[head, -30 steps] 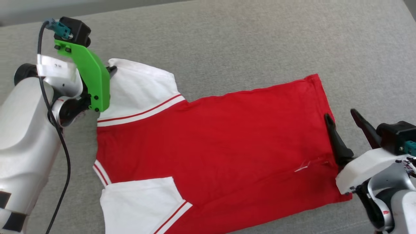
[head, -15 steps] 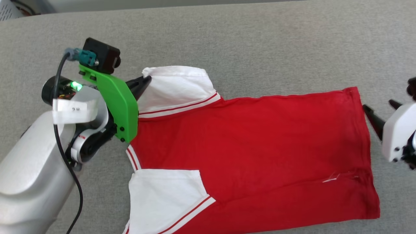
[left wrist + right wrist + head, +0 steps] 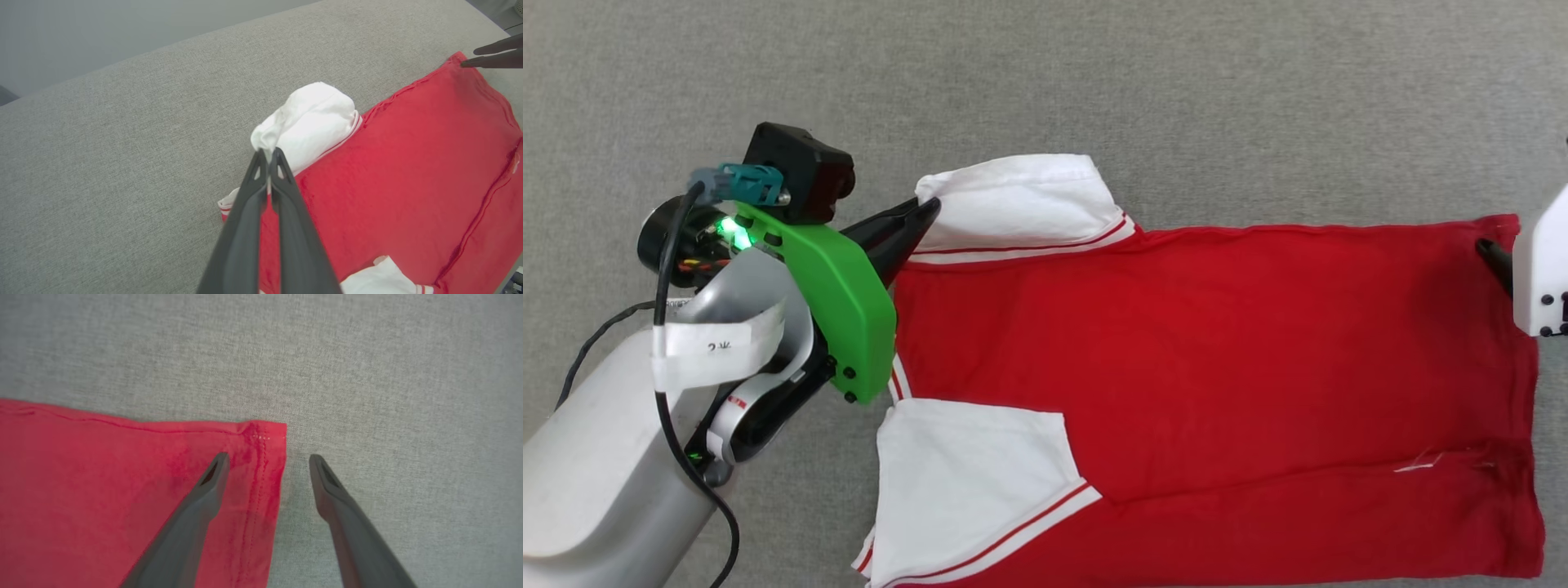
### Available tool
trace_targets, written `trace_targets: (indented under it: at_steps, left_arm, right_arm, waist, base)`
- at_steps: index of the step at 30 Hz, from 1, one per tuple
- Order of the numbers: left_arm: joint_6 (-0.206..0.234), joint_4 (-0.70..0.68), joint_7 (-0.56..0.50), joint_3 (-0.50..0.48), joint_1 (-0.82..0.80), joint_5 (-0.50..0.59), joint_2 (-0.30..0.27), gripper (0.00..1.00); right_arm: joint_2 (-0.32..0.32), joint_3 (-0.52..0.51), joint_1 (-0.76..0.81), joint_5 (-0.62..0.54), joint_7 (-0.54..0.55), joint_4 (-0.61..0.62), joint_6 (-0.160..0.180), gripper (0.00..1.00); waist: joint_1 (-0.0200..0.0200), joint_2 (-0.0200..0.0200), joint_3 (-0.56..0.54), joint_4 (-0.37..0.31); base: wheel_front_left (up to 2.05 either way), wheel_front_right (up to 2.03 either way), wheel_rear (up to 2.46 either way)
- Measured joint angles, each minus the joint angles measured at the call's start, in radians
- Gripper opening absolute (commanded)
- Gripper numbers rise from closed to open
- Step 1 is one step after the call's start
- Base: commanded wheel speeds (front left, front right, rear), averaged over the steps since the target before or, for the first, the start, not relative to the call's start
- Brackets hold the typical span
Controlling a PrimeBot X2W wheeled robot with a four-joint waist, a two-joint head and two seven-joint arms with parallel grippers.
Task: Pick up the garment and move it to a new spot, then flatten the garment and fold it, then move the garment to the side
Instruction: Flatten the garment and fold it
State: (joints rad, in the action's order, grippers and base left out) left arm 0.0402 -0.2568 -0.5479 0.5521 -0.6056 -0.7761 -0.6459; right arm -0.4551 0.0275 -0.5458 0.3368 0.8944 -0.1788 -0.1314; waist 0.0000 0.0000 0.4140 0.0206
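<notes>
The garment [image 3: 1176,343], a red T-shirt with white striped-trim sleeves, lies spread flat on the grey fabric surface [image 3: 1094,82]. My left gripper [image 3: 927,209] is shut on the outer edge of the far white sleeve [image 3: 1021,200]. In the left wrist view the left gripper [image 3: 268,153] pinches a raised fold of that sleeve [image 3: 310,114]. My right gripper [image 3: 267,457] is open and straddles the far corner of the garment's hem [image 3: 265,465], one finger over the red cloth, the other over the grey surface. In the head view the right gripper [image 3: 1499,260] is at the hem's top right corner.
The near white sleeve [image 3: 972,482] lies folded over the red body. The grey surface runs wide beyond the garment, and a pale wall [image 3: 61,32] stands behind its far edge. My left forearm [image 3: 605,474] crosses the lower left.
The head camera has shifted, so the whole picture moved. Relative to the garment, my right gripper went from the lower hem up to the far hem corner. The left gripper stays shut on the sleeve.
</notes>
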Motion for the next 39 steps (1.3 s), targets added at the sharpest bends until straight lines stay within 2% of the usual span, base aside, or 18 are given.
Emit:
trace_targets:
  at_steps: [10,11,12,13,23,28,39]
  left_arm:
    - [0.004,-0.012,0.002,0.014,0.003,0.004,0.0,0.0]
    - [0.004,-0.011,0.002,0.015,0.005,0.004,0.0,0.0]
    - [0.004,-0.009,0.002,0.017,0.007,0.004,0.0,0.0]
    - [0.006,-0.008,0.002,0.017,0.01,0.004,0.0,0.0]
    - [0.026,0.047,0.058,-0.011,0.057,-0.015,0.01,0.0]
    - [0.035,0.065,0.087,-0.025,0.104,-0.035,0.016,0.0]
    - [0.073,0.053,0.108,-0.029,0.251,-0.07,-0.002,0.0]
  right_arm:
    - [-0.026,0.056,-0.019,-0.033,-0.069,-0.119,0.0,1.0]
    - [-0.028,0.059,-0.021,-0.029,-0.068,-0.125,0.0,0.49]
    - [-0.03,0.062,-0.025,-0.023,-0.071,-0.132,0.0,0.35]
    - [-0.031,0.067,-0.028,-0.019,-0.076,-0.141,0.0,0.0]
    - [-0.019,0.088,-0.029,-0.013,-0.268,-0.2,0.0,0.0]
    - [-0.008,0.056,0.005,0.036,-0.359,-0.198,0.0,0.0]
    - [-0.012,-0.015,0.197,0.15,-0.467,-0.088,0.0,0.0]
  waist:
    - [0.0,0.0,0.042,0.043]
    - [0.0,0.0,0.041,0.044]
    - [0.0,0.0,0.039,0.045]
    - [0.0,0.0,0.036,0.045]
    - [0.0,0.0,-0.014,0.041]
    - [0.0,0.0,-0.064,0.039]
    - [0.0,0.0,-0.191,0.04]
  base:
    - [0.0,0.0,0.0]
    - [0.0,0.0,0.0]
    - [0.0,0.0,0.0]
    - [0.0,0.0,0.0]
    - [0.0,0.0,0.0]
    - [0.0,0.0,0.0]
    - [0.0,0.0,0.0]
